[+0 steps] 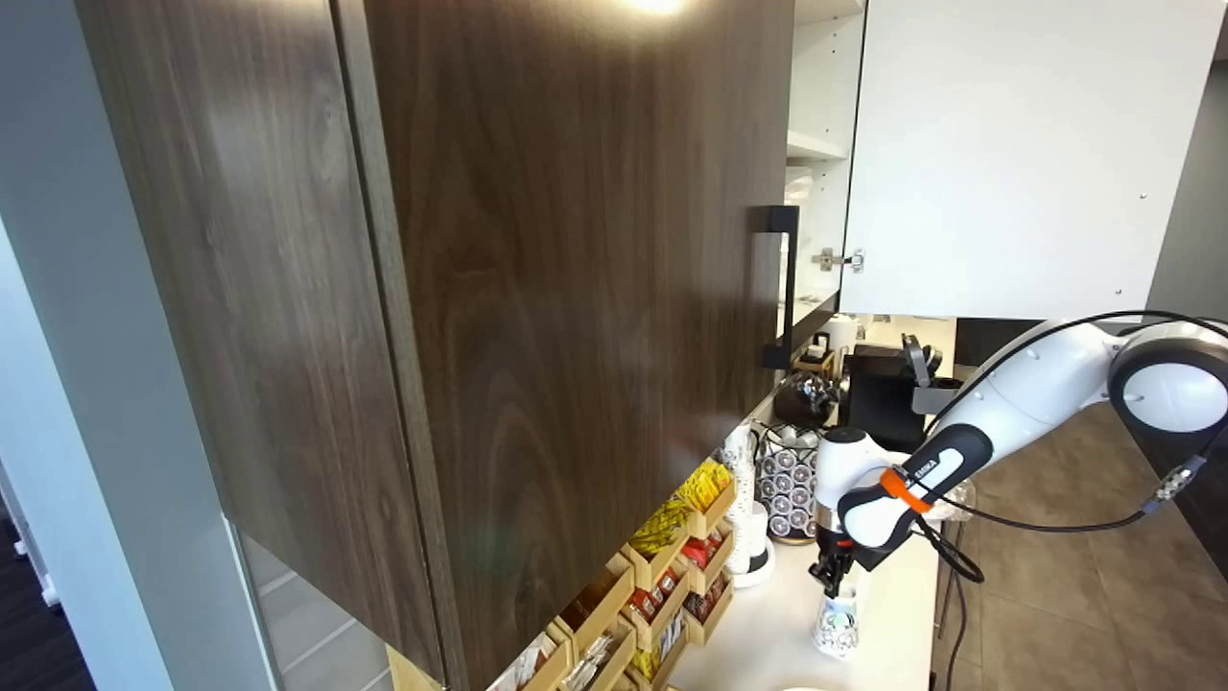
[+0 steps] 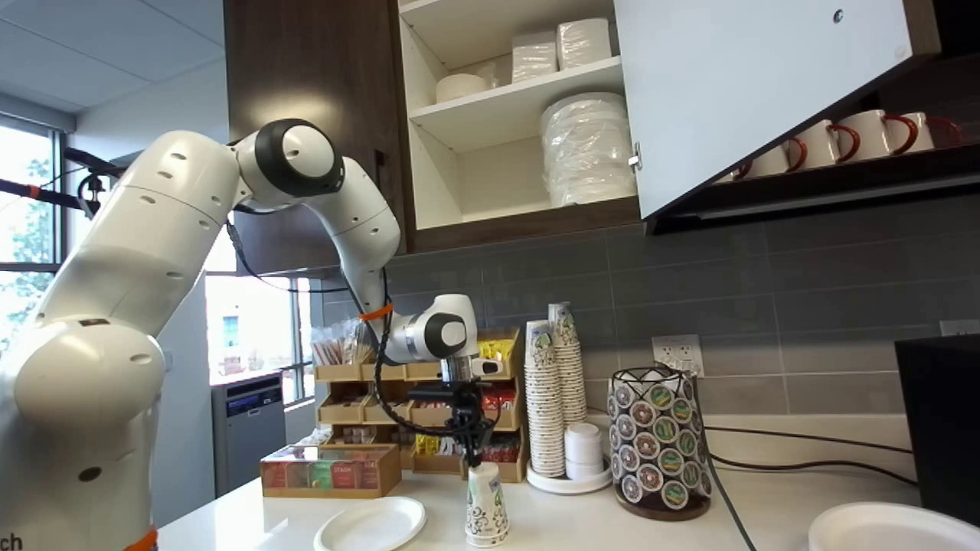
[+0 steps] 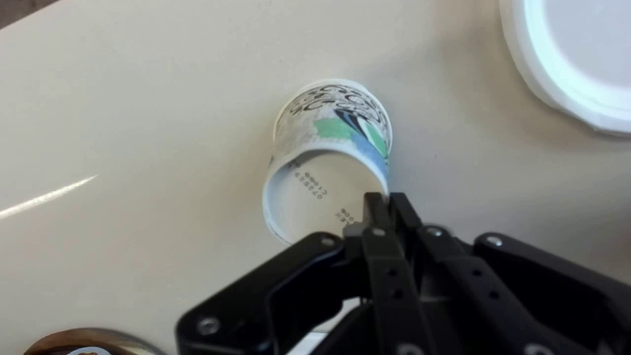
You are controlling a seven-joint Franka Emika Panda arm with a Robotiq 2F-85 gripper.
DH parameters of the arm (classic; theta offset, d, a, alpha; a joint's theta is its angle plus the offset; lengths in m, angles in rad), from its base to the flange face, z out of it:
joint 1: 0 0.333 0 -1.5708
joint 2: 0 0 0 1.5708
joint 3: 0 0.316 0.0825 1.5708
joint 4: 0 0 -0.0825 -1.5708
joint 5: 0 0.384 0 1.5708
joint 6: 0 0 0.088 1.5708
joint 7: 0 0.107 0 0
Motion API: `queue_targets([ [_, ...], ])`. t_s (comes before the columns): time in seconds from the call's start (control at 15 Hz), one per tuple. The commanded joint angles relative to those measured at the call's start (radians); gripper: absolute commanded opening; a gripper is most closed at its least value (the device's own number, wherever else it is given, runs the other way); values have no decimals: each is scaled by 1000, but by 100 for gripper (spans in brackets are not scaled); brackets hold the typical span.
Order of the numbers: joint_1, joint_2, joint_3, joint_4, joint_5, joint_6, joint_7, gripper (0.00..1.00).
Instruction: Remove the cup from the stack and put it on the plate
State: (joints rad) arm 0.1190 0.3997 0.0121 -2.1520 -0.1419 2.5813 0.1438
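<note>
A patterned paper cup point(image 2: 485, 501) stands upside down on the counter. Two rims close together at its bottom suggest it is nested over another cup. It also shows in an exterior view point(image 1: 838, 626) and the wrist view point(image 3: 323, 130). My gripper point(image 3: 387, 199) is closed on the raised edge of the cup's base, one fingertip inside the recess and one outside. In both exterior views my gripper point(image 1: 832, 583) point(image 2: 473, 458) points down at the cup's top. The plate point(image 2: 370, 525), pale and round, lies beside the cup; it shows at the wrist view's upper right point(image 3: 591, 106).
Tall cup stacks point(image 2: 544, 405) stand on a white tray at the back. A coffee pod holder point(image 2: 658, 444) is beside them. A tea box point(image 2: 331, 471) and a snack rack point(image 2: 390, 373) stand behind the plate. Another white dish point(image 2: 896, 528) is at the right. A cabinet door point(image 2: 766, 84) hangs open above.
</note>
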Motion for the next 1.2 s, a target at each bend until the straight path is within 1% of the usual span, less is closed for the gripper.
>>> queue_targets([
  [0.0, 9, 1, -5, 13, -6, -40, -7, 2],
  [0.07, 11, -3, -7, 14, -9, -42, -5, 0],
  [0.6, 18, -37, -14, 26, -35, -77, 9, 0],
  [0.8, 22, -70, -20, 23, -51, -86, 18, 0],
  [1.13, 22, -225, -35, -24, -115, -109, 64, 0],
])
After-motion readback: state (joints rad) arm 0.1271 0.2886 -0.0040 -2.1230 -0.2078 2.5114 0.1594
